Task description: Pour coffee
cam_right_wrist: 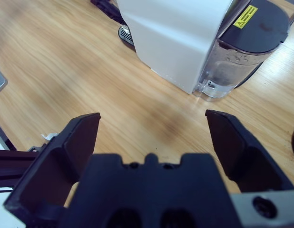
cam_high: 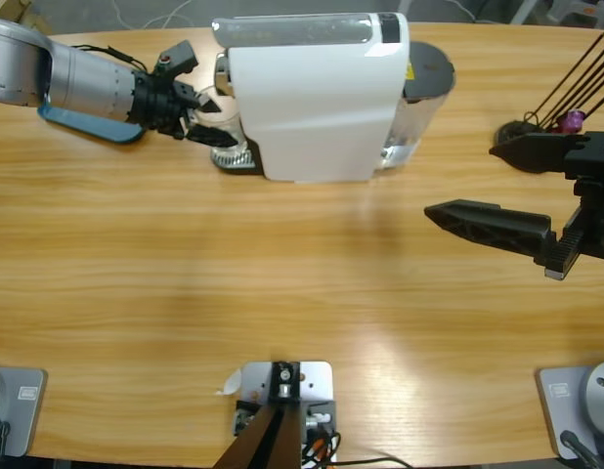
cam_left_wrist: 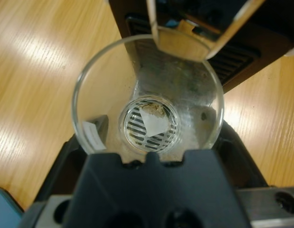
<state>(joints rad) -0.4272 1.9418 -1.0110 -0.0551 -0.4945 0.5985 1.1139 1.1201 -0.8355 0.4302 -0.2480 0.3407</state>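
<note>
- Left gripper [cam_left_wrist: 148,156] clamped around clear glass [cam_left_wrist: 148,95], holding it on drip grille [cam_left_wrist: 149,124] right under spout [cam_left_wrist: 185,42] of white coffee machine [cam_high: 317,98].
- Glass empty bar some residue; no coffee flowing yet.
- Risk: any nudge off-centre puts the stream on the rim or tray; squeezing harder could tip the glass.
- Right gripper [cam_right_wrist: 151,130] spread wide, holding nothing, well apart over bare table [cam_high: 282,293].
- Hidden: left fingertips behind the glass wall; machine buttons not discernible; dark stand [cam_high: 525,130] at far edge partly cut off.
</note>
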